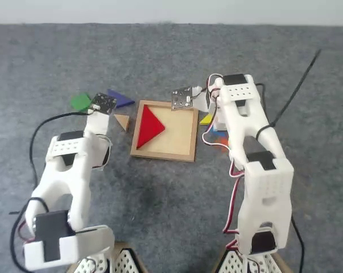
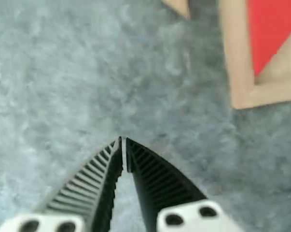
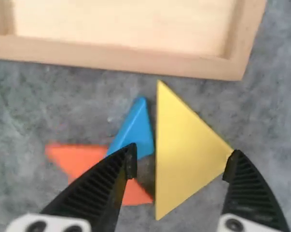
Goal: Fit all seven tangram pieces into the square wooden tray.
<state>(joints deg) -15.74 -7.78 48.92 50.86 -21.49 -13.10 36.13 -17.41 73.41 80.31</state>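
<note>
Ribbed black fingers [image 3: 114, 181] of the right gripper [image 3: 180, 159] stand wide apart on either side of the yellow triangle [image 3: 181, 150]. One fingertip is at the triangle's outer corner, the other just off its long edge. Whether either pad touches it cannot be told. The yellow triangle lies flat on the grey table [image 1: 160, 193], just outside the tray's right wall. Its long edge faces a blue triangle [image 3: 135, 133] that sits just beside it. The blue triangle's lower end meets an orange piece [image 3: 77, 159], which lies farther from the tray.

The tray [image 1: 162, 154] sits mid-table between the two arms. A red triangle [image 1: 148, 126] lies flat inside it against the left wall, and the right half shows bare wood.

Left of the tray, a small tan triangle [image 1: 122, 121] lies on the table near the far-left corner of the tray. The left gripper [image 2: 123, 141] is closed with nothing between its fingers. It is over bare table, apart from the tray's near-left corner and from the tan triangle.

A dark blue triangle [image 1: 121, 99] and a green piece [image 1: 80, 102] lie farther toward the table's far-left side, the triangle's tip close to the tray.
</note>
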